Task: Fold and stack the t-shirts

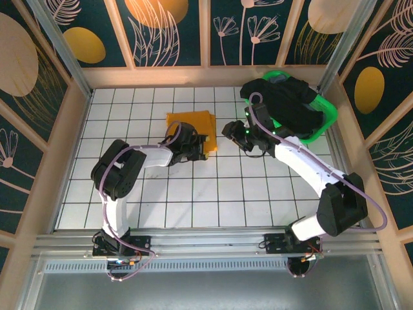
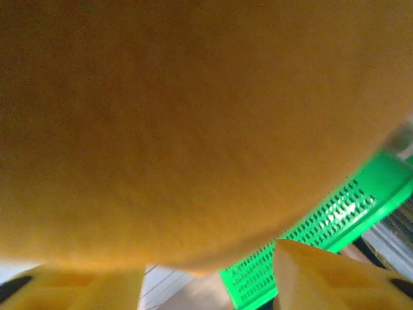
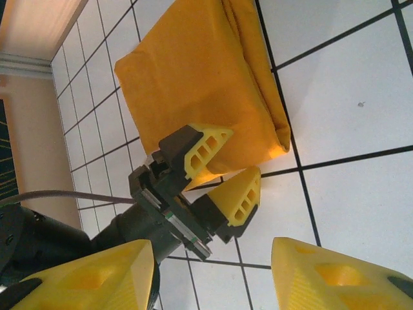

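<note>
- Yellow shirt [image 3: 193, 71] lies folded; left gripper [image 3: 243, 150] sits at its edge, jaws half open, gripping nothing.
- Right gripper [image 3: 213, 248] hovers beside it, jaws apart, empty.

open tiles [image 1: 213, 194] near, orange t-shirt [image 1: 189, 123] centre, green basket [image 1: 329, 110] far right

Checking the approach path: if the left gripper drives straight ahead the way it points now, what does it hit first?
The folded mustard-yellow cloth t-shirt: the left gripper has its open jaws right at its edge. The green perforated plastic basket lies beyond it, though the depth there is unclear.
</note>
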